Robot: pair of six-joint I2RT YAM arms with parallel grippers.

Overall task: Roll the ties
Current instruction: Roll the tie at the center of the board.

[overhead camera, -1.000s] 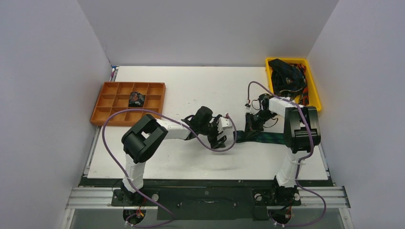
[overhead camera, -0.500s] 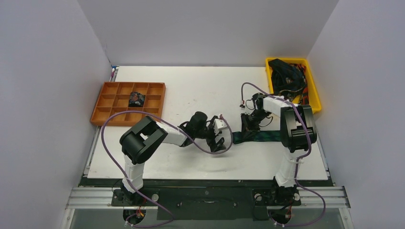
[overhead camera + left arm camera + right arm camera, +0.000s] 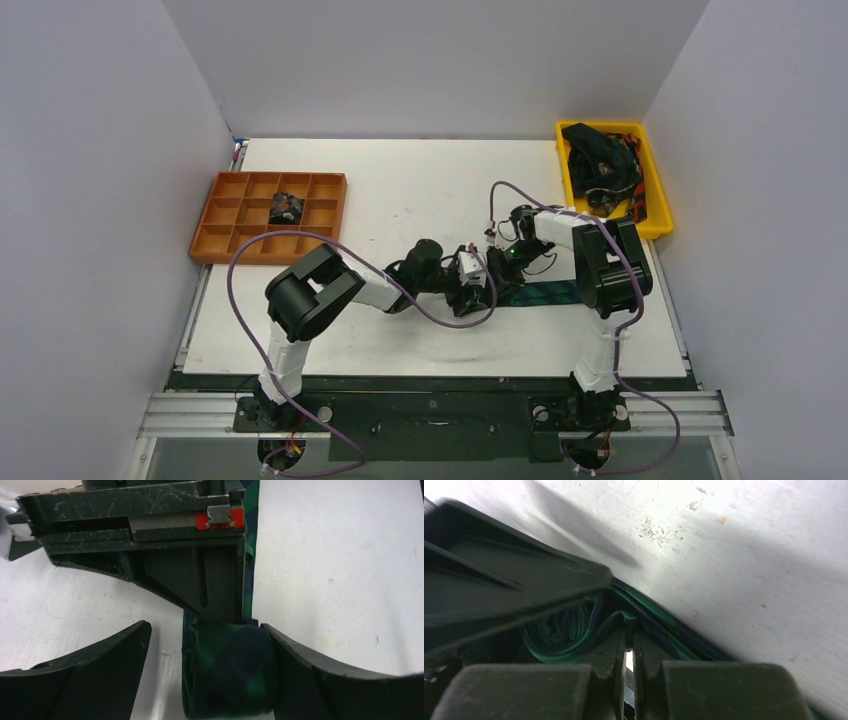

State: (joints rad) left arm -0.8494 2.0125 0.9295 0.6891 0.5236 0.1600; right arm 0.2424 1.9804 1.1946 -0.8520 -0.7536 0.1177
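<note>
A navy-green plaid tie (image 3: 545, 293) lies flat on the white table, its left end wound into a coil (image 3: 230, 672). My left gripper (image 3: 478, 290) is open and straddles that coil. In the left wrist view its right finger (image 3: 320, 675) rests against the coil and its left finger (image 3: 100, 665) stands apart. My right gripper (image 3: 503, 262) comes down on the coil from behind (image 3: 200, 580). In the right wrist view it (image 3: 629, 630) is shut, with a fold of the tie's fabric (image 3: 559, 630) pinched at its tips.
An orange compartment tray (image 3: 225, 215) at the left holds one dark rolled tie (image 3: 286, 208). A yellow bin (image 3: 655, 190) at the back right holds a heap of loose dark ties (image 3: 598, 155). Purple cables (image 3: 240, 270) loop over both arms.
The left gripper moved right and now straddles the coil. The right gripper shifted left with the tie, and the flat stretch on the table is shorter.
</note>
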